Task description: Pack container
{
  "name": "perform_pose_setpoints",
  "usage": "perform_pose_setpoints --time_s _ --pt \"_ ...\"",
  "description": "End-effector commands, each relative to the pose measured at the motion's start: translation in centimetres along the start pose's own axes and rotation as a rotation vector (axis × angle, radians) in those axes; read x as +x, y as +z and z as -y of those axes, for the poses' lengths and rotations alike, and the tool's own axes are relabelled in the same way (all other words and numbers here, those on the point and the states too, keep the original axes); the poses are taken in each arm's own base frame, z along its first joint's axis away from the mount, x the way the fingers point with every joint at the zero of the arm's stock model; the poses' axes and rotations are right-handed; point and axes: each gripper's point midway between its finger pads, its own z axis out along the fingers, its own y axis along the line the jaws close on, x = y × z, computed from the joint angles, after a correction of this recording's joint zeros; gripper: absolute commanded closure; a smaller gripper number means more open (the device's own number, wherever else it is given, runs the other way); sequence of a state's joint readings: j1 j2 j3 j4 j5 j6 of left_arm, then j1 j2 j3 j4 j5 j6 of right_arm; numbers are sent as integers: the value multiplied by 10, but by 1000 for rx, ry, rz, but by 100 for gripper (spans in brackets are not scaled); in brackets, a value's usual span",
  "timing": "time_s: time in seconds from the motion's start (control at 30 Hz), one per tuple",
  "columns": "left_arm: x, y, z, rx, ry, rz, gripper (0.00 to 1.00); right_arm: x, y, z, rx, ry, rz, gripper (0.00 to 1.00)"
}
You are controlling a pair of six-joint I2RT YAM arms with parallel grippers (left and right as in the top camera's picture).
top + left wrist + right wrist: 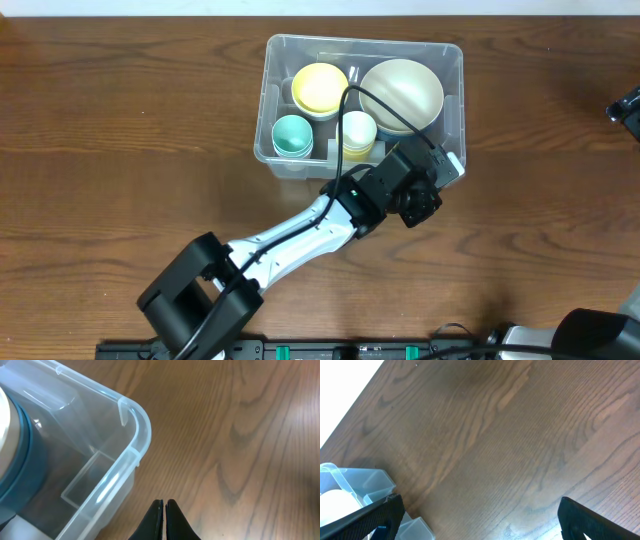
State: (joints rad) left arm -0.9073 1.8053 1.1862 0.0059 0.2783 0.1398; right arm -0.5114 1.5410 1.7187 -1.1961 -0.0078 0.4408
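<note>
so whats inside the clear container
A yellow bowl, a large cream bowl, a teal cup and a pale cup sit in the container. From above the left end effector covers its near right corner; what lies under the bowls is hidden.

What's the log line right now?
left gripper shut, beside container corner | right gripper open, over table | container holds yellow bowl, cream bowl, teal cup, pale cup
</note>
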Motion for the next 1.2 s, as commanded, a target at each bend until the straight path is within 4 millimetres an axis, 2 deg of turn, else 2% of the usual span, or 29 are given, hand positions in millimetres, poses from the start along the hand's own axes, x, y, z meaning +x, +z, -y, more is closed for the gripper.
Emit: perform_pose_setpoints --time_s 0.0,0.2,0.8,1.03,1.17 --pt "1 9 -2 -1 25 -2 94 -1 0 4 6 21 1 1" --pt "7 18 -10 -28 49 -8 94 -1 0 4 6 21 1 1" --pt "-15 10 -55 -291 127 60 94 -1 0 4 6 21 1 1" --pt "-27 8 -58 -313 144 106 94 -1 0 4 6 21 1 1" --pt "-15 8 -54 -300 143 52 94 -1 0 4 6 21 1 1"
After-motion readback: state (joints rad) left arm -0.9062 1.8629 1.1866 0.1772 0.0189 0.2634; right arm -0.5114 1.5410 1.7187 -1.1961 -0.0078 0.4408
